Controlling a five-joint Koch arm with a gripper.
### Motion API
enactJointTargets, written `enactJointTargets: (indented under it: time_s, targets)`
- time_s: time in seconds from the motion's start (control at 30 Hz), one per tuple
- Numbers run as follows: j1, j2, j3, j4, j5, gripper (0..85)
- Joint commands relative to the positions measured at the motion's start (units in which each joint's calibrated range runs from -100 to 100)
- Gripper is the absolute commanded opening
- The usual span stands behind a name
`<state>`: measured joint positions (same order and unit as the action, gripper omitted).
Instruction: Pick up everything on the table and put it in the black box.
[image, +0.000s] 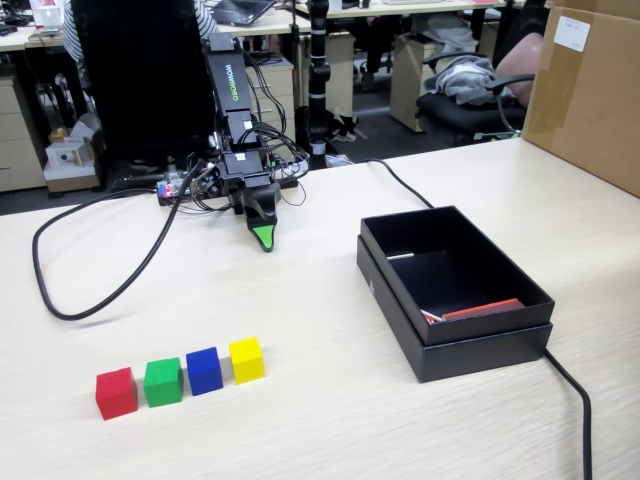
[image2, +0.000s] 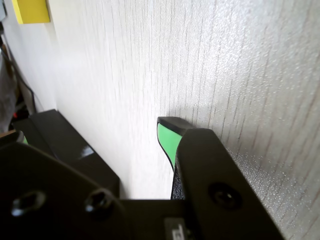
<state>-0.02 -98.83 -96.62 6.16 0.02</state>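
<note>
Fixed view: my gripper (image: 263, 238) tip-down on the table (image: 300, 400), jaws overlapping, can't tell the opening. Red cube (image: 116, 392), green cube (image: 163, 381), blue cube (image: 204, 370), yellow cube (image: 247, 359) lined up unpicked; black box (image: 455, 290) empty of cubes, apart. Wrist view: one green-faced fingertip (image2: 167, 137), yellow cube corner far.

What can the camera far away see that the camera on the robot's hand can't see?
Only the fixed view shows the red cube, green cube and blue cube, the inside of the black box with its red strip, the black cable and the brown carton.

Only the wrist view shows the table's grain up close and the screws on the gripper's body.

Both show the yellow cube, the black box, the light table and the gripper with its green tip, low over bare table, far from the cubes.
</note>
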Motion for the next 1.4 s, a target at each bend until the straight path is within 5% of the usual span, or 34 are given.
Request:
enactJointTargets:
  time_s: [0.0,1.13,1.37]
  targets:
    - [-0.1,0.6,-0.7,-2.2,-0.1,50.3]
    - [-0.5,0.4,0.4,-2.9,-0.8,49.5]
    - [-1.4,1.4,16.8,-24.9,-1.6,47.7]
